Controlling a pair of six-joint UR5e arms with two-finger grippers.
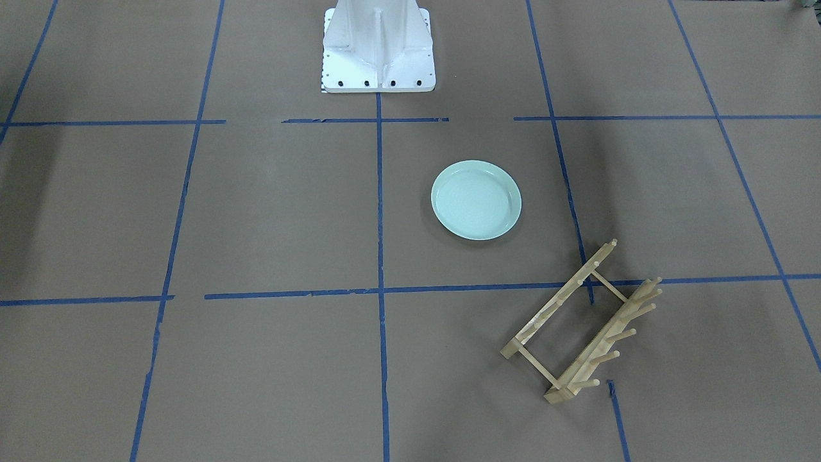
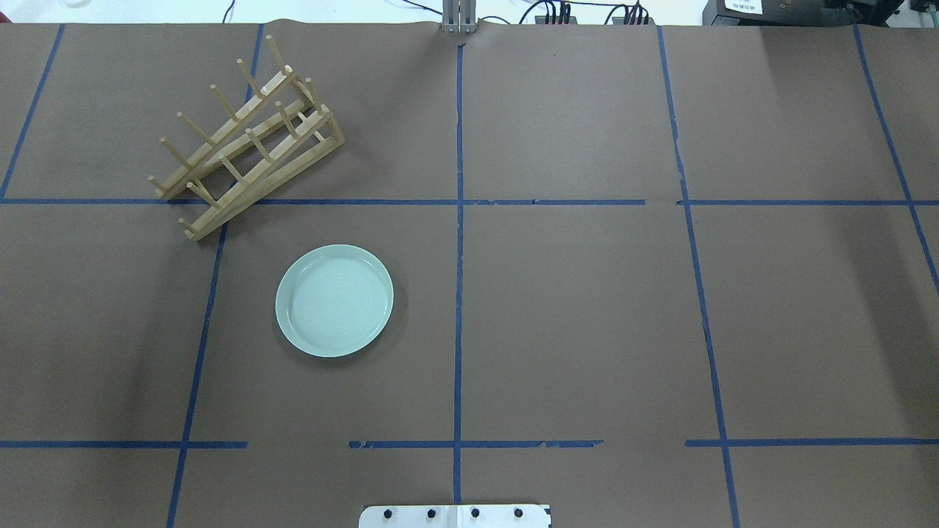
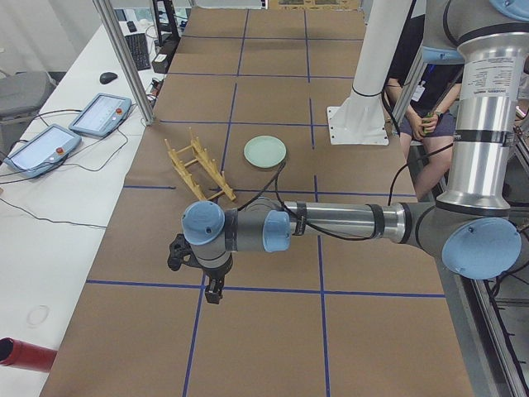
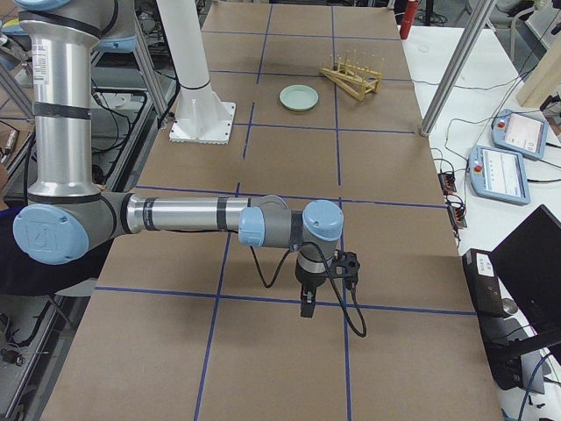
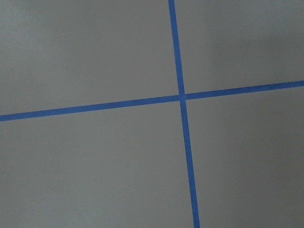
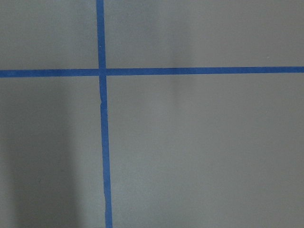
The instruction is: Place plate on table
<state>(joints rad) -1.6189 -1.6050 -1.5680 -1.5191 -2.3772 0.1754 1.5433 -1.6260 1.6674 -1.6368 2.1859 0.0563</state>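
Observation:
The pale mint-green plate (image 1: 476, 200) lies flat and upright on the brown table (image 1: 256, 212), free of both grippers; it also shows in the overhead view (image 2: 334, 301) and both side views (image 3: 264, 151) (image 4: 298, 97). My left gripper (image 3: 212, 296) shows only in the exterior left view, pointing down over the table far from the plate; I cannot tell whether it is open or shut. My right gripper (image 4: 304, 309) shows only in the exterior right view, also pointing down far from the plate; I cannot tell its state. Both wrist views show only bare table and blue tape.
A light wooden peg rack (image 1: 580, 324) (image 2: 246, 139) stands beside the plate, apart from it. The white bolted base (image 1: 378, 51) stands at the robot's side of the table. Control tablets (image 3: 50, 145) lie on a side bench. A person (image 3: 430, 116) sits behind the base.

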